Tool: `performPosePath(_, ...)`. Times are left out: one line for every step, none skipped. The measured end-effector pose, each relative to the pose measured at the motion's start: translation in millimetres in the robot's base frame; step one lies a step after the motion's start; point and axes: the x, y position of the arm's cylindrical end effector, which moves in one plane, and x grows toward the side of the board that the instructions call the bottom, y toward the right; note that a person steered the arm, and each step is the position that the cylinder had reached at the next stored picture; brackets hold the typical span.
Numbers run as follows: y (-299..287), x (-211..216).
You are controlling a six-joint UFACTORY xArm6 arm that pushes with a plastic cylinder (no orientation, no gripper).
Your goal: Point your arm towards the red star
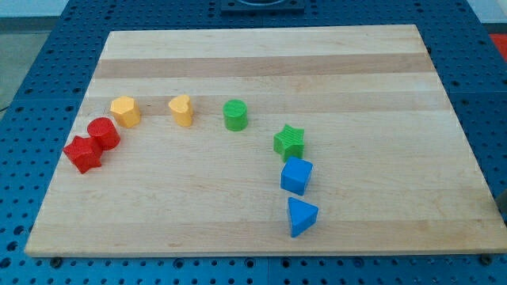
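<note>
The red star (82, 153) lies near the board's left edge, touching a red cylinder (104, 133) just above and to its right. My tip does not show in the camera view, so its place relative to the blocks cannot be told. A small dark shape (501, 207) shows at the view's right edge, off the board; what it is cannot be told.
A yellow hexagon block (125, 111), a yellow heart (181, 110) and a green cylinder (235, 115) form a row across the middle. A green star (289, 142), a blue cube (296, 176) and a blue triangle (301, 217) run downward. The wooden board (356, 71) sits on a blue perforated table.
</note>
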Motion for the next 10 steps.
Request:
performPosePath(0,3)
performPosePath(0,24)
performPosePath(-47,43)
performPosePath(-62,44)
performPosePath(-77,43)
performPosePath(-175,43)
performPosePath(-297,44)
performPosePath(-357,30)
performPosePath(-452,-15)
performPosePath(-567,-20)
